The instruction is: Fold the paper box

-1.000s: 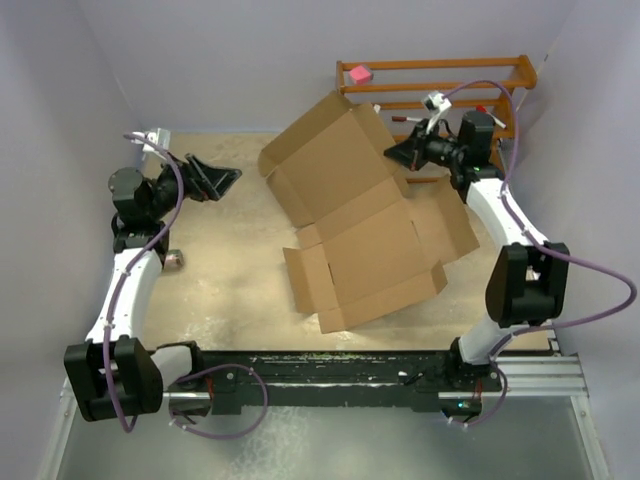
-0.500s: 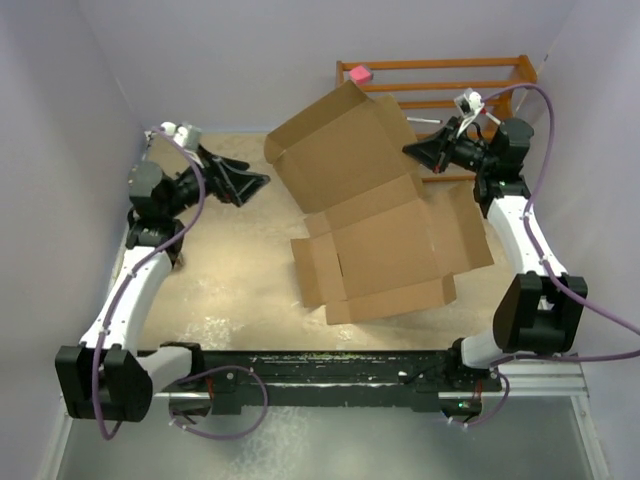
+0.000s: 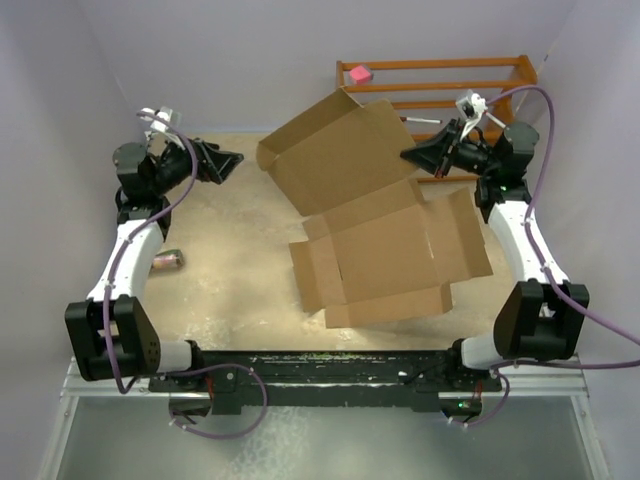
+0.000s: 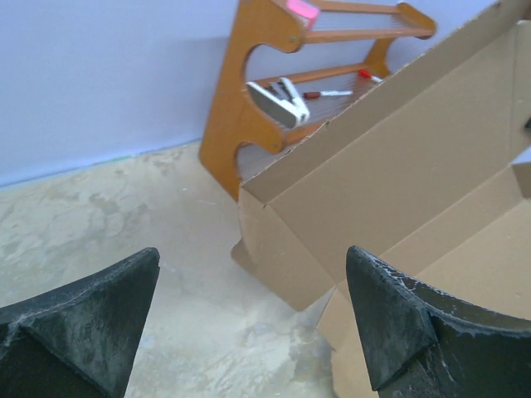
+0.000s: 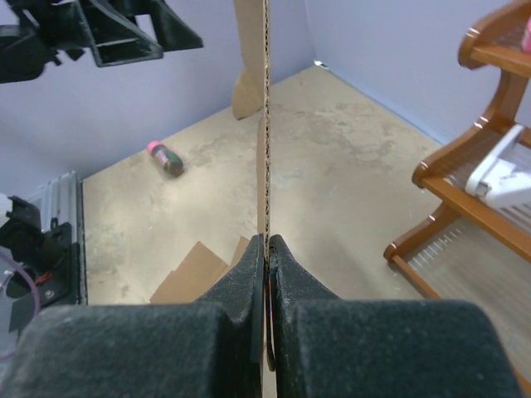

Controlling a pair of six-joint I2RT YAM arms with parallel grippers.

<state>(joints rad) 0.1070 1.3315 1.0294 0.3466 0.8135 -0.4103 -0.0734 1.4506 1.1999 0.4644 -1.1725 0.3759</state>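
Note:
The paper box [image 3: 385, 235] is a large brown cardboard mailer lying open in the middle of the table, its lid panel [image 3: 335, 150] tilted up toward the back. My right gripper [image 3: 408, 155] is shut on the right edge of that raised panel. In the right wrist view the fingers [image 5: 265, 245] pinch the thin corrugated edge [image 5: 264, 124], which runs straight up from them. My left gripper [image 3: 236, 160] hangs open to the left of the box, clear of it. In the left wrist view its two fingertips [image 4: 249, 282] stand wide apart, with the box corner [image 4: 274, 240] ahead of them.
A wooden rack [image 3: 440, 85] stands at the back right behind the box, with a pink block [image 3: 361, 75] on top and a white clip [image 4: 278, 99] on a shelf. A small bottle [image 3: 167, 261] lies on the table by the left arm.
My left gripper reached toward the box, then drew back to the left. The right arm swung a little rightward with the panel in its grip, and the box shifted slightly with it.

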